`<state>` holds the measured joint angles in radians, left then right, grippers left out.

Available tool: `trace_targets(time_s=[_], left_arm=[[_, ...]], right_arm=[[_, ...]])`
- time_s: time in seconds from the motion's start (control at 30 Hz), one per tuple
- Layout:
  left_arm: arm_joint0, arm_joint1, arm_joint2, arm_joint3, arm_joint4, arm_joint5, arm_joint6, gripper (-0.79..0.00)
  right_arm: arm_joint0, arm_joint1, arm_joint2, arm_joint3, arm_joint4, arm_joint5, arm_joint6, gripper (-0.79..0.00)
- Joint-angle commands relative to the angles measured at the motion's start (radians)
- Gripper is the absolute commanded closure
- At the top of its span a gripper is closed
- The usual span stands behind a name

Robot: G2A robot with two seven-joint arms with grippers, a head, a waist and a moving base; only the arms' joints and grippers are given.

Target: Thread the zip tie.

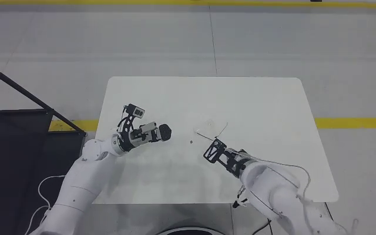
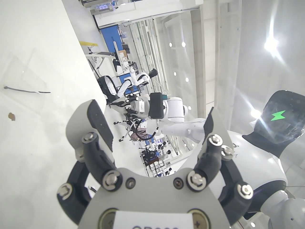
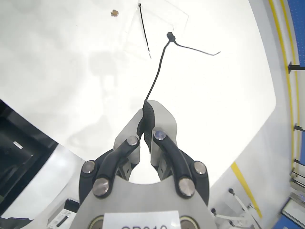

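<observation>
The left gripper [image 2: 152, 110] holds its two black-padded fingers [image 2: 100, 122] wide apart with nothing between them, and out beyond the finger nearer the white table [image 2: 35, 36] a black zip tie [image 2: 23, 90] lies flat on a clear sheet [image 2: 26, 72], with a small brown speck [image 2: 11, 116] near it on the finger's side.

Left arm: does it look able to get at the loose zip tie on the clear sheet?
Probably yes. The left gripper is open and empty, with open table between it and the loose zip tie on the clear sheet. The right gripper, shut on the other zip tie, sits close beside it.
</observation>
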<state>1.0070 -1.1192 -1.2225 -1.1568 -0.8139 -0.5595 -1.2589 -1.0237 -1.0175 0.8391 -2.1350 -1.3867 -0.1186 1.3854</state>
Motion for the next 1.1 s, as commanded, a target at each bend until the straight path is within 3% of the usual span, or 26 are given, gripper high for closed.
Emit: trace_targets(time_s=[0.0, 0.27, 0.57, 0.9, 1.07], left_arm=[[0.0, 0.0, 0.0, 0.0, 0.0, 0.0, 0.0, -0.785], [0.0, 0.0, 0.0, 0.0, 0.0, 0.0, 0.0, -0.785], [0.0, 0.0, 0.0, 0.0, 0.0, 0.0, 0.0, -0.785], [0.0, 0.0, 0.0, 0.0, 0.0, 0.0, 0.0, -0.785], [0.0, 0.0, 0.0, 0.0, 0.0, 0.0, 0.0, -0.785]], right_arm=[[0.068, -0.023, -0.063, 0.05, -0.028, 0.02, 0.05, 0.0], [0.313, -0.149, -0.291, 0.299, -0.025, 0.051, 0.15, 0.0], [0.437, -0.25, -0.427, 0.5, -0.001, 0.076, 0.15, 0.0], [0.496, -0.294, -0.479, 0.605, 0.009, 0.134, 0.15, 0.0], [0.498, -0.288, -0.486, 0.603, 0.007, 0.15, 0.15, -0.157]])
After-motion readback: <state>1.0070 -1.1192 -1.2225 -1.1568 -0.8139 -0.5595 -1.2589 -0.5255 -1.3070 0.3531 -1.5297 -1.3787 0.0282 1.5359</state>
